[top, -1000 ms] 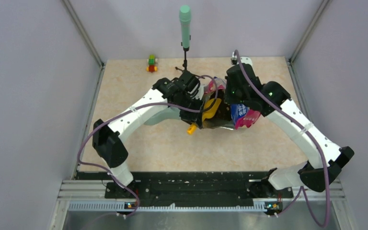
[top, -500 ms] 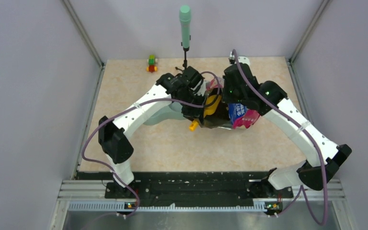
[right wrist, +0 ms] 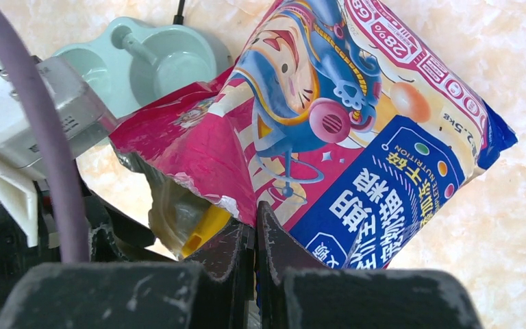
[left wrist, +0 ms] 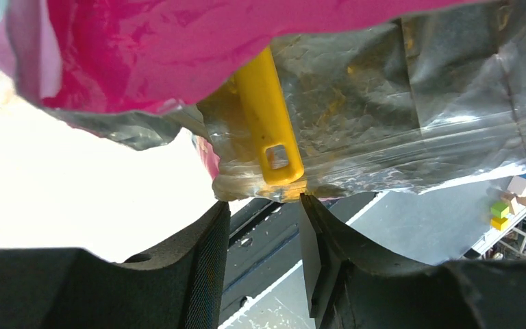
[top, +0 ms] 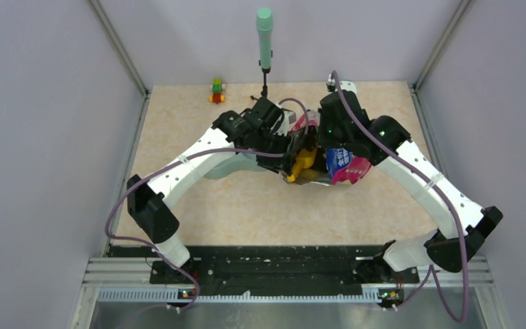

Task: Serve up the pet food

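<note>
The pink, blue and silver bag (top: 346, 164) lies on the table at mid-right with its mouth facing left. My right gripper (right wrist: 255, 216) is shut on the bag's (right wrist: 356, 137) torn pink edge and holds the mouth up. The yellow scoop (left wrist: 270, 116) lies inside the silver lining (left wrist: 418, 103), its handle end at the mouth. Just short of that handle stands my left gripper (left wrist: 264, 205), open, with nothing between its fingers. In the top view the scoop (top: 303, 161) shows between the two grippers. The pet food is hidden.
A mint-green double bowl (right wrist: 157, 62) sits left of the bag, partly under the left arm (top: 205, 147). At the back stand a green mic-like post (top: 265, 34) and small toy blocks (top: 217, 90). Walls close in on both sides.
My left jaws have opened and let go of the scoop handle. The scoop now sits farther inside the bag's mouth. The right gripper has kept its hold.
</note>
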You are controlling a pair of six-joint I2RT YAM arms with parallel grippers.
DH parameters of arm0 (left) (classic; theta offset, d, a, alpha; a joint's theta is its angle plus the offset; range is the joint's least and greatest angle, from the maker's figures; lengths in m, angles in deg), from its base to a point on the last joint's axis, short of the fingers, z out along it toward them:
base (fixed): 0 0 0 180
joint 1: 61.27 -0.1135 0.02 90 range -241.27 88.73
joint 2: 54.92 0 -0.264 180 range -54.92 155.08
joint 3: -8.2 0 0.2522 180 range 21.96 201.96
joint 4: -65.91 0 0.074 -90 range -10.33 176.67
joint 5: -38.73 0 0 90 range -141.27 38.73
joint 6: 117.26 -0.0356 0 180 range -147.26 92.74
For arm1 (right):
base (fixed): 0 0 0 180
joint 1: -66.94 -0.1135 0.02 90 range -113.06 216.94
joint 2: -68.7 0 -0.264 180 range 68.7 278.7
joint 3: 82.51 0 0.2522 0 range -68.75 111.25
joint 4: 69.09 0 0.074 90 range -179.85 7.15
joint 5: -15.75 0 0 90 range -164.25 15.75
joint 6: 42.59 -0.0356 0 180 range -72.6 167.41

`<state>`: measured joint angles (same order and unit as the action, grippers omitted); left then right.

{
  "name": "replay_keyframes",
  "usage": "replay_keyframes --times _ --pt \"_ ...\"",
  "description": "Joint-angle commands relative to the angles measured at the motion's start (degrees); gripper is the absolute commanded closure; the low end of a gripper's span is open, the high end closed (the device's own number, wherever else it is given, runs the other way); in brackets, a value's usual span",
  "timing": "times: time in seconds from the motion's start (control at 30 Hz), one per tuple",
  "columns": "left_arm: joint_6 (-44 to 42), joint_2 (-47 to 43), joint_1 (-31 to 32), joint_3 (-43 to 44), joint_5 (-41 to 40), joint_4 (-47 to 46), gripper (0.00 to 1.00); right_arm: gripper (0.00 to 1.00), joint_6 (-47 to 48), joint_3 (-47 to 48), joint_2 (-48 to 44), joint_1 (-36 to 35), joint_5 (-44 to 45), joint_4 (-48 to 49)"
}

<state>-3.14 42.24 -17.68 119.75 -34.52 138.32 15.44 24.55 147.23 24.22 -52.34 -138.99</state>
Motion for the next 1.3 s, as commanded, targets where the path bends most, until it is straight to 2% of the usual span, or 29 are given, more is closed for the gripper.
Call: replay_keyframes --times 0.0,0.23,0.33,0.43,0.53,0.63,0.77,0.9,1.27 --pt "0.1 -3.8 0.7 -0.1 -1.7 -2.8 0.54 1.00 0.0 0.9 -1.1 -1.0 -1.8 2.5" --pt "-0.5 -9.8 2.9 -0.9 -8.8 -4.6 0.53 1.00 0.0 0.0 -2.5 -1.0 -1.9 2.4" --pt "2.2 -13.3 5.3 -4.5 -12.5 -11.3 0.56 1.00 0.0 -0.6 -3.0 -1.0 -2.2 2.4" --pt "8.5 -14.5 8.0 -8.5 -15.2 -18.5 0.60 1.00 0.0 -0.9 -3.3 -1.0 -2.6 2.4" --pt "15.0 -15.1 8.4 -14.6 -13.2 -26.9 0.63 1.00 -0.2 -1.3 -4.0 -0.9 -2.5 2.4" --pt "19.1 -14.2 8.6 -17.1 -13.9 -29.4 0.64 1.00 -0.5 -2.1 -4.8 -1.0 -2.4 2.4" --pt "20.2 -15.6 9.0 -21.5 -20.9 -33.6 0.62 1.00 -1.0 -3.3 -5.6 -1.0 -2.8 2.6" --pt "19.6 -14.6 9.0 -21.7 -22.2 -33.9 0.57 1.00 -1.1 -3.3 -5.8 -1.0 -2.9 2.3" --pt "21.8 -9.4 9.1 -23.3 -19.8 -32.1 0.52 1.00 -1.3 -3.3 -5.9 -1.0 -3.3 2.8"
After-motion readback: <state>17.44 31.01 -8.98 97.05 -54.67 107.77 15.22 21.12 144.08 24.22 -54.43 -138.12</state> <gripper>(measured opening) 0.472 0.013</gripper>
